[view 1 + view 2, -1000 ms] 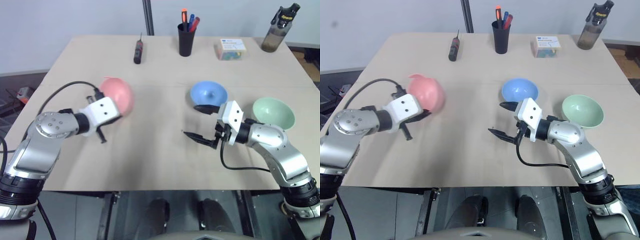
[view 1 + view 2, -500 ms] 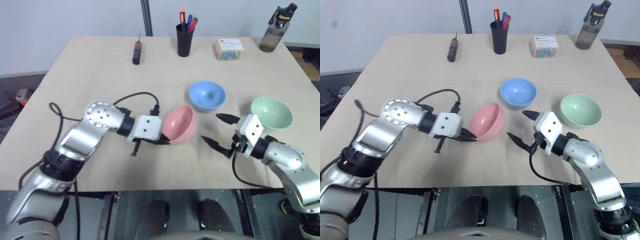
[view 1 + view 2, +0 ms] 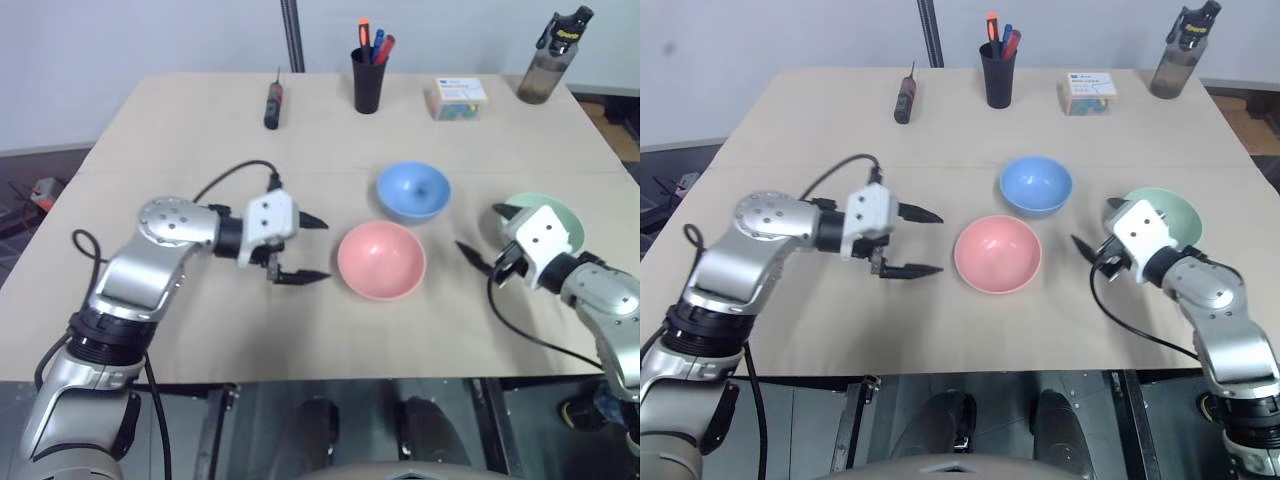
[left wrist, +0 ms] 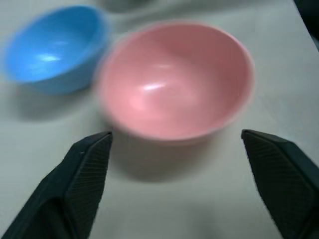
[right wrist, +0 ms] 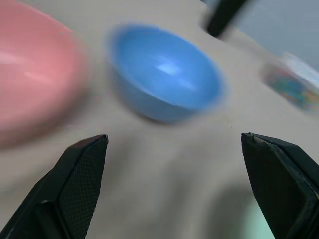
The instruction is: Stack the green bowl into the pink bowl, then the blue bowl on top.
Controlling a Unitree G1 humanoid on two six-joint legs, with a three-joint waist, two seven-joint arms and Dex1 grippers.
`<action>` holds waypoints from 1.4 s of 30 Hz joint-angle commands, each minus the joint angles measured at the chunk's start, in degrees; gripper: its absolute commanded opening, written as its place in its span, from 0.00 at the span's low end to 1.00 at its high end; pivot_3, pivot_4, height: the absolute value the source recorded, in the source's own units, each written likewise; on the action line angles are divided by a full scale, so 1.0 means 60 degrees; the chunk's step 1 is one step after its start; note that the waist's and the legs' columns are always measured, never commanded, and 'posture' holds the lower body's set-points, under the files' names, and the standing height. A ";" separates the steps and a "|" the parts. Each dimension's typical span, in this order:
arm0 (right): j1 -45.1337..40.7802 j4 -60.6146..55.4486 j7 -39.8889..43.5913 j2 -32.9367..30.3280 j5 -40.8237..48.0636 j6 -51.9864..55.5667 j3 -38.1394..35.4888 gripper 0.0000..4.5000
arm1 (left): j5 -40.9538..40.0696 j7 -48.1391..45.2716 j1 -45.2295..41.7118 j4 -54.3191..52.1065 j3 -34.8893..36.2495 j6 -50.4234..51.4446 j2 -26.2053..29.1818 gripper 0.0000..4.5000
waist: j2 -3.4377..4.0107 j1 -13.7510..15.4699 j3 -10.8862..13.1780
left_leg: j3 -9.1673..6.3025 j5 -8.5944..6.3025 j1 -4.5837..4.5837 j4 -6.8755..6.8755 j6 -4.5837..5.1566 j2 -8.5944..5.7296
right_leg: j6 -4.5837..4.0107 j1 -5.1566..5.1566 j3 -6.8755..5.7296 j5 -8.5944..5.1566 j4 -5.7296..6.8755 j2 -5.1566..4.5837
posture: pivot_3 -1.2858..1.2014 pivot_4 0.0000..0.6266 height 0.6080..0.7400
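Beige table (image 3: 150, 130) spanning the frame. Centre: pink bowl (image 3: 381, 260), upright and empty. Just above and right of it, apart: blue bowl (image 3: 413, 191). Right edge: green bowl (image 3: 562, 212), partly behind the right gripper (image 3: 484, 238), fingers apart. Left of the pink bowl, not touching: left gripper (image 3: 312, 248), fingers spread wide, holding nothing. Top centre: black pen cup (image 3: 368, 80).

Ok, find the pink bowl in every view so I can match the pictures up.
Left eye view: pink bowl at table centre, upright, nearer than the blue bowl.
Right eye view: centre, same layout.
Left wrist view: upper middle, between the left gripper's open fingers.
Right wrist view: blurred pink mass at one edge.
Shared landmark: the blue bowl beside it.
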 commanded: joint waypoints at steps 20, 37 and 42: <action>-0.1399 0.1842 0.0129 -0.0165 -0.0302 0.1346 -0.0094 0.02 | -0.3096 0.1059 0.1784 -0.0555 0.3030 -0.0257 -0.0993 1.00 | 0.0008 0.0015 -0.0006 | 0.0007 0.0001 0.0006 -0.0002 -0.0003 -0.0007 | -0.0001 0.0006 0.0004 0.0001 -0.0003 -0.0019 | 0.52 0.24 1.00; -0.2915 -0.1414 0.2905 0.1461 0.3385 0.2661 0.2890 0.02 | -0.3372 -0.1016 0.2053 -0.0077 0.2640 -0.0359 -0.0158 1.00 | 0.0011 0.0013 -0.0003 | -0.0007 0.0000 0.0004 -0.0003 -0.0002 -0.0005 | -0.0001 0.0008 -0.0011 0.0001 -0.0011 -0.0019 | 0.52 0.24 1.00; -0.2964 -0.1034 0.3169 0.1374 0.3083 0.2549 0.3338 0.23 | -0.3379 -0.0988 0.2112 -0.0168 0.2644 -0.0327 -0.0031 1.00 | 0.0012 0.0018 -0.0002 | -0.0016 0.0001 -0.0003 -0.0004 -0.0003 -0.0009 | -0.0002 0.0006 -0.0020 0.0001 -0.0016 -0.0020 | 0.52 0.24 1.00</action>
